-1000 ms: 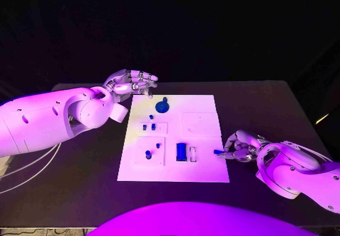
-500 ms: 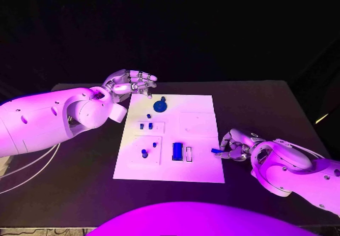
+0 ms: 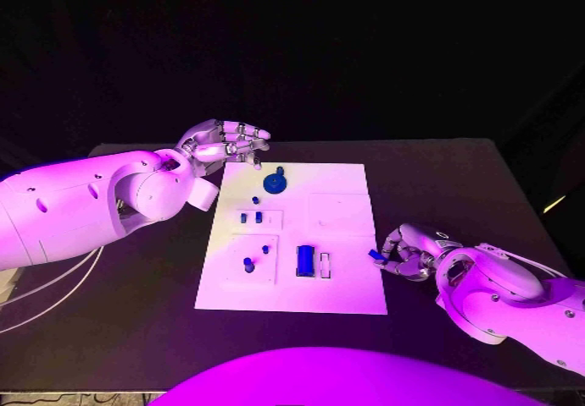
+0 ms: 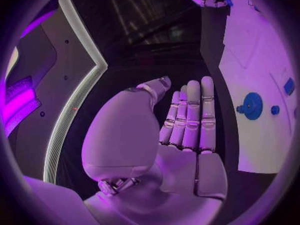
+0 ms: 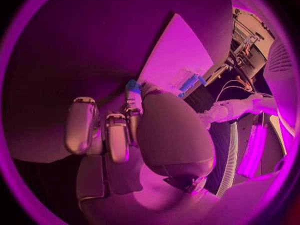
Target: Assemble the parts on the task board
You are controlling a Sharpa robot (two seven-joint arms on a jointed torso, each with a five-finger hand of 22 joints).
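Two robot hands: both are over the black bench (image 3: pixel 146 313), one at each side of the task board (image 3: pixel 347 292).
Right robot hand (image 3: pixel 408 254): it sits just off the board's right edge, fingers curled in, pinching a small blue part (image 3: pixel 375 255) at its fingertips; the right wrist view shows the same blue part (image 5: pixel 132 86) between thumb and a finger. Whether the part touches the board I cannot tell.
Left robot hand (image 3: pixel 226 141): it hangs beyond the board's far left corner with nothing in it; the left wrist view shows its fingers (image 4: pixel 190 115) straight, side by side, and the thumb apart from them.
Round blue part (image 3: pixel 276 182): it lies near the board's far edge, close to the left robot hand but not touching it.
Blue block (image 3: pixel 305 260): it stands in the board's near half, left of the right robot hand.
Smaller blue parts (image 3: pixel 250 217): they sit on the board's left half, between the round part and the near edge.
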